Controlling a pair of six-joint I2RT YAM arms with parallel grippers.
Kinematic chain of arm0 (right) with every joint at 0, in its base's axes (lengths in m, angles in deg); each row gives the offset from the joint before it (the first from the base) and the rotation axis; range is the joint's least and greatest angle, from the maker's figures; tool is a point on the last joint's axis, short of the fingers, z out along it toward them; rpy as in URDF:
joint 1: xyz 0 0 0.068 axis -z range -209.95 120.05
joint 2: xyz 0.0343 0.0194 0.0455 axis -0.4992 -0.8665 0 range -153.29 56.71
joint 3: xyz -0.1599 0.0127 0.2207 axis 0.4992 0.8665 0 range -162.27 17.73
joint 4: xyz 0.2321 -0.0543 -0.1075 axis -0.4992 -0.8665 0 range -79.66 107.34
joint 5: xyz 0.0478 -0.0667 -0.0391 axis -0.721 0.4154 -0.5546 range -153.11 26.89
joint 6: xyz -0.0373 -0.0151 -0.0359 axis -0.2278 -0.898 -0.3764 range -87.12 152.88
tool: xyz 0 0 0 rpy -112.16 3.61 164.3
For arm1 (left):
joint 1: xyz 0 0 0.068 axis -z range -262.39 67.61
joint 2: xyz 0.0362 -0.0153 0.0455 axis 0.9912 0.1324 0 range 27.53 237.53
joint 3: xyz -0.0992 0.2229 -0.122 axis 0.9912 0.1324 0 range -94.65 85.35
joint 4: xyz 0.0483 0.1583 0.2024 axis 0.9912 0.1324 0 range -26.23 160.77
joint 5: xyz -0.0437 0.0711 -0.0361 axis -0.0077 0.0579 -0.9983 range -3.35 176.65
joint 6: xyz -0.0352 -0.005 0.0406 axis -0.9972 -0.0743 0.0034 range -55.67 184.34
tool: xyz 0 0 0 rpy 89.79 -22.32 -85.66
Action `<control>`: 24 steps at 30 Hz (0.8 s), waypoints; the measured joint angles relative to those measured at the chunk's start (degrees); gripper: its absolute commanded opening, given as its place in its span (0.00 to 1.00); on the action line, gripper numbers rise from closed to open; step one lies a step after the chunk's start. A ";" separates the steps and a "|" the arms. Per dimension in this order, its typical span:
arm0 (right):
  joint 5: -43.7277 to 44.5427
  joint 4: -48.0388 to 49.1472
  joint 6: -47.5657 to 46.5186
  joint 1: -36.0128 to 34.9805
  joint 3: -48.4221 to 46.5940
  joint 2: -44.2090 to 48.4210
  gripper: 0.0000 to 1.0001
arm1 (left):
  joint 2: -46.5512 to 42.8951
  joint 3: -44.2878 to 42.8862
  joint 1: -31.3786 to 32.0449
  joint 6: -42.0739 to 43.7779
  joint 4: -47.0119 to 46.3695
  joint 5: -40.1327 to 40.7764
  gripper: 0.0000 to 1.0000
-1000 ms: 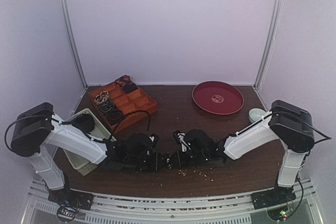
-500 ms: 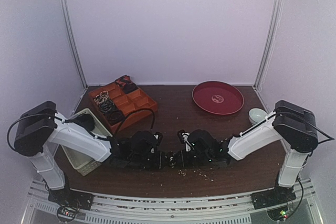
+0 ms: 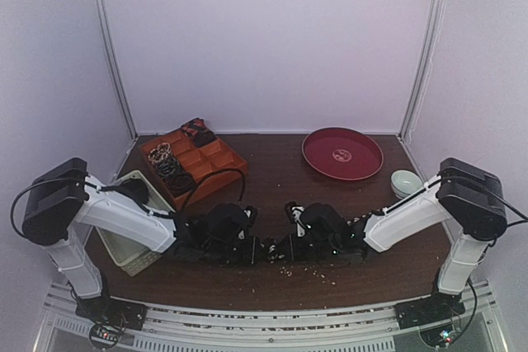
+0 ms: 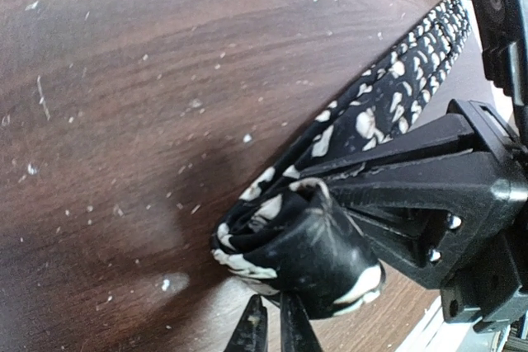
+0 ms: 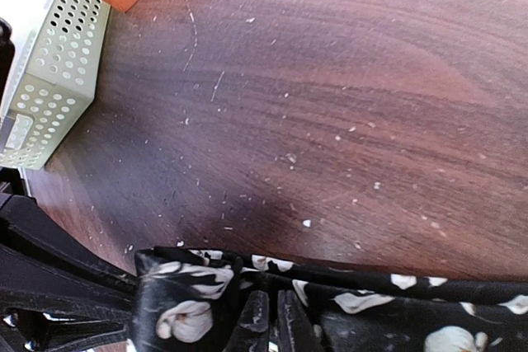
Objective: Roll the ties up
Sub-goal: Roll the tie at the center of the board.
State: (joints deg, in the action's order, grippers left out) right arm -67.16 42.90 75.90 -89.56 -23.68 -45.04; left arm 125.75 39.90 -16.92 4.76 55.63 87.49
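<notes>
At the lower centre of the top view the tie [image 4: 313, 228] lay on the table [image 3: 272, 171], one end coiled, with the left gripper [image 4: 271, 331] and right gripper [image 5: 271, 319] each pinched narrow on it; rolling looked barely begun, and the next turn would need steady tension.

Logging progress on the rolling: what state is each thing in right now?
tie: one end coiled, rest stretched out straight.
left gripper: jaws shut on the tie's coiled end.
right gripper: jaws shut on the tie.
orange tray: several compartments hold rolled ties.
red plate: bare.
</notes>
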 measured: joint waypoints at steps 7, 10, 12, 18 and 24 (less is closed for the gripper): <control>2.93 -1.49 0.26 1.01 2.25 4.46 0.19 | 0.00 -1.31 0.00 1.22 0.63 -0.07 0.09; 4.02 -2.45 0.31 1.29 2.45 7.37 0.26 | 0.57 -2.16 0.00 1.81 0.61 -0.63 0.09; 4.42 -2.82 0.24 1.44 2.45 9.05 0.30 | 1.29 -2.91 0.00 2.14 0.52 -1.05 0.09; 3.56 -3.02 0.28 1.68 2.45 9.94 0.35 | 4.33 -4.98 0.00 3.17 0.02 -2.23 0.09; 2.34 -4.59 0.33 1.79 2.45 8.87 0.34 | 6.10 -6.34 0.00 3.98 -0.87 -3.04 0.09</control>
State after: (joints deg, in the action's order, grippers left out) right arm -64.82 38.31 76.23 -87.77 -21.23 -36.17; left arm 131.84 33.56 -16.92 8.74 54.75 84.45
